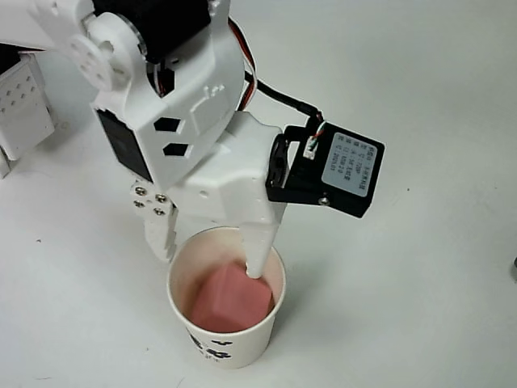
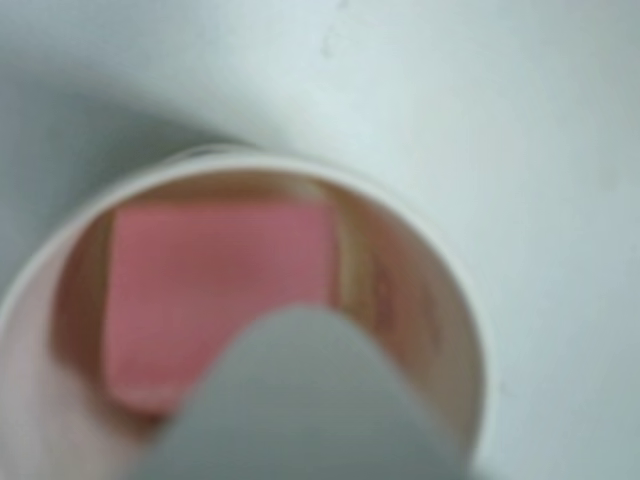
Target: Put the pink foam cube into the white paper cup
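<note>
The pink foam cube (image 1: 230, 301) lies tilted inside the white paper cup (image 1: 239, 346), which stands upright on the table with black marks low on its wall. My white gripper (image 1: 212, 260) hangs over the cup's mouth and is open. One fingertip (image 1: 257, 267) dips just inside the rim and touches or nearly touches the cube's upper edge. The other finger (image 1: 164, 241) stays outside the rim on the left. In the wrist view the cube (image 2: 215, 285) rests in the cup (image 2: 425, 235), with a blurred finger (image 2: 300, 400) in front of it.
The arm's white body and a black camera module (image 1: 335, 170) hang above and behind the cup. Another white part (image 1: 24, 101) sits at the left edge. Bare white table lies to the right of the cup and in front of it.
</note>
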Tool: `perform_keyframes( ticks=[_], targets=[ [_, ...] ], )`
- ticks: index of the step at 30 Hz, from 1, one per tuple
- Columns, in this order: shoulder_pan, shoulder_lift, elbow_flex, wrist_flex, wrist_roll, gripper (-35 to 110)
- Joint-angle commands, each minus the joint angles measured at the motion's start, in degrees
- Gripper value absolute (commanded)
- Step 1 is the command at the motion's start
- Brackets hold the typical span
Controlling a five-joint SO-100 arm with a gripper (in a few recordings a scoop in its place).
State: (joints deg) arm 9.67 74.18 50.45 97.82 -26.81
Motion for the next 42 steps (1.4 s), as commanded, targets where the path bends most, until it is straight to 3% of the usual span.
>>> perform_keyframes(
  ticks=[1,13,17,24,32,42],
  targets=[
    [0.0,2.2,-5.8,0.8,-1.4,46],
    [-1.7,6.6,-10.0,3.5,0.2,44],
    [-1.7,10.6,-5.5,3.5,2.6,34],
    [-2.5,24.1,8.4,3.5,12.5,0],
    [-14.4,41.2,29.8,3.3,27.1,0],
    [-23.6,59.2,58.9,-9.6,37.2,0]
  ],
)
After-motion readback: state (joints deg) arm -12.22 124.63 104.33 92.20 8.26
